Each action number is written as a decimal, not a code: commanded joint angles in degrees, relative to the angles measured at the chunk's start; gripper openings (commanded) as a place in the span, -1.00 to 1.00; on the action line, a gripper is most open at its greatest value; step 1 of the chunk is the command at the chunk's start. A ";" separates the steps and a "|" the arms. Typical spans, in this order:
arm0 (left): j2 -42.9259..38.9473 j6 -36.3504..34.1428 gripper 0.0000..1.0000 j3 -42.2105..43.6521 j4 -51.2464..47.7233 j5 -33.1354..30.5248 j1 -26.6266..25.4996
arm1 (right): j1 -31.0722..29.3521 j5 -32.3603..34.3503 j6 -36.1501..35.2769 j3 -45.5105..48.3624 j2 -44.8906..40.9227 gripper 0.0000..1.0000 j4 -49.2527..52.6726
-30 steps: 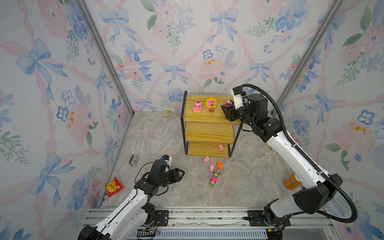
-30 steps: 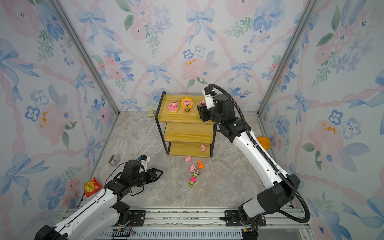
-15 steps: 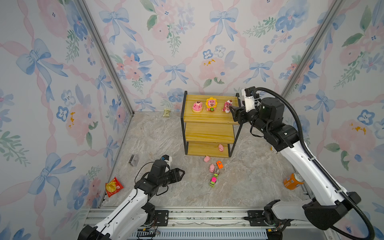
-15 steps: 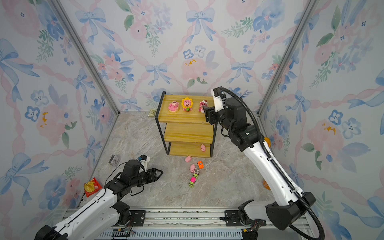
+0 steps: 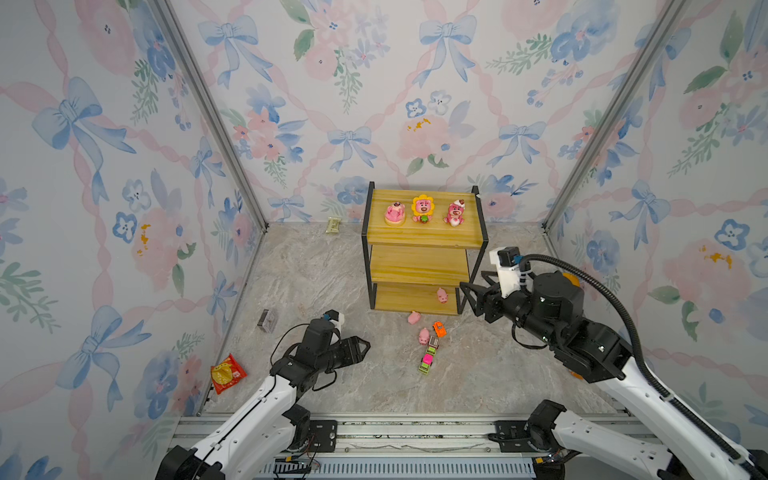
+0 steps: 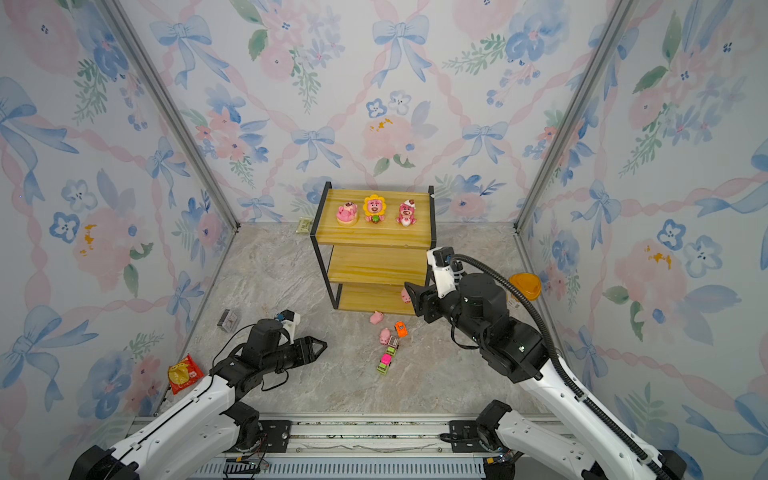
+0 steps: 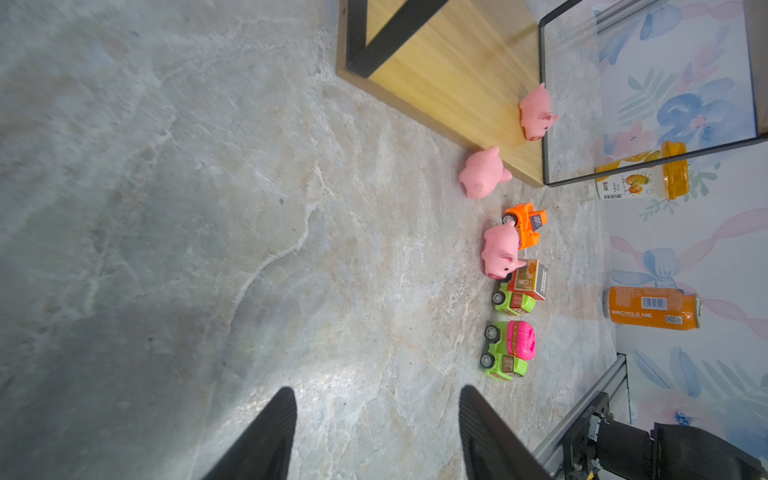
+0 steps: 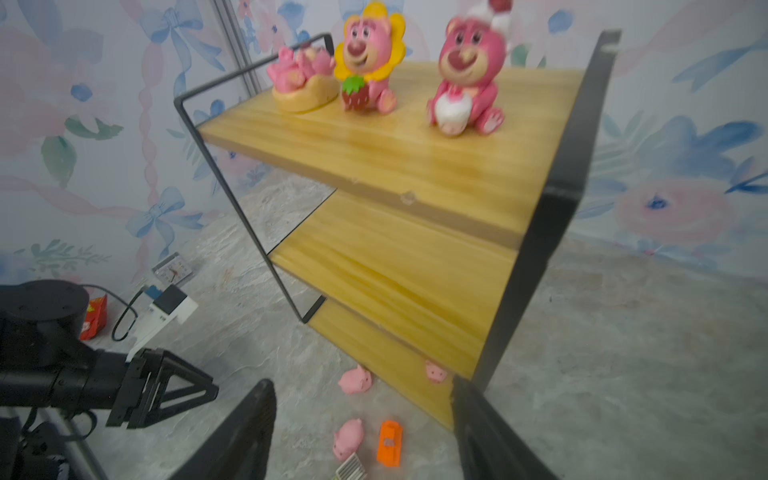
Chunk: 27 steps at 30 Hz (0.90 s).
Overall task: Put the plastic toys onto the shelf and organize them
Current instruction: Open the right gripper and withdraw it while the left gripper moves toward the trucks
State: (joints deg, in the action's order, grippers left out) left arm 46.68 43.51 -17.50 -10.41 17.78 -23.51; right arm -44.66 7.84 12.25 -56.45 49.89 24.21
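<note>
Right gripper (image 5: pixel 471 291) hung with jaws apart and empty, just beside the lower right post of the shelf (image 5: pixel 424 241); left gripper (image 5: pixel 365 345) hovered likewise spread, well before it. Three bears (image 5: pixel 422 209) stood on its top board; pigs (image 5: pixel 424 336) and cars (image 5: pixel 427 365) lay around its bottom board

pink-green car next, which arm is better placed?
Left, likely. The left gripper is open, empty and low over the floor. The pink-green car is the nearest toy ahead of it, with bare floor between. The right gripper, also open and empty, sits by the shelf, farther from that car.
</note>
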 commanded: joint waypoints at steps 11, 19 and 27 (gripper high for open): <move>0.24 -0.95 0.32 -2.75 0.66 -2.36 -8.13 | -12.91 17.48 28.12 20.01 -2.29 0.34 6.31; 2.03 2.02 0.37 -2.71 6.67 -9.58 -23.58 | -8.41 20.60 33.71 22.88 -6.56 0.36 10.09; 12.32 -0.63 0.41 -3.87 21.60 -20.00 -37.02 | -2.20 12.99 33.22 27.67 -5.77 0.36 6.44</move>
State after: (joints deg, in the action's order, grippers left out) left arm 55.18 44.84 -19.49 2.96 3.31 -57.80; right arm -47.94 23.51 44.77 -30.57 43.88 31.35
